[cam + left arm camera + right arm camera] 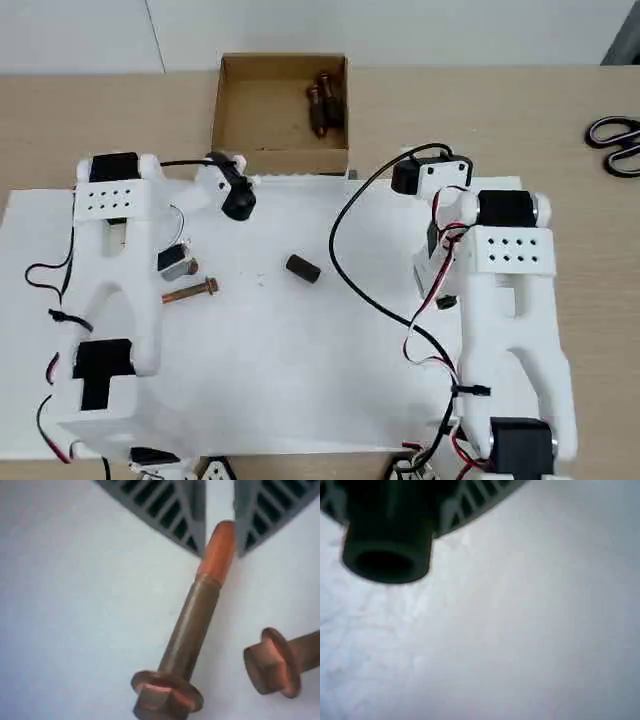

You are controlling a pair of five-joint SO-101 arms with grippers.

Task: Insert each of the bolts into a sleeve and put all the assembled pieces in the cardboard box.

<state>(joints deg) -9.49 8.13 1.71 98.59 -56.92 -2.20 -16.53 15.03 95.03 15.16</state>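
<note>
White sheet (300, 370) on table (100, 110); left claw (220, 545) parted astride bolt (192, 615); right claw (395, 510) grips sleeve (386, 555).

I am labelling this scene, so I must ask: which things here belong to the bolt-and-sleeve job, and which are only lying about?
Belong to the job:
first bolt
second bolt beside it
loose sleeve
held sleeve
cardboard box
assembled pieces inside it

Only lying about:
scissors
</note>
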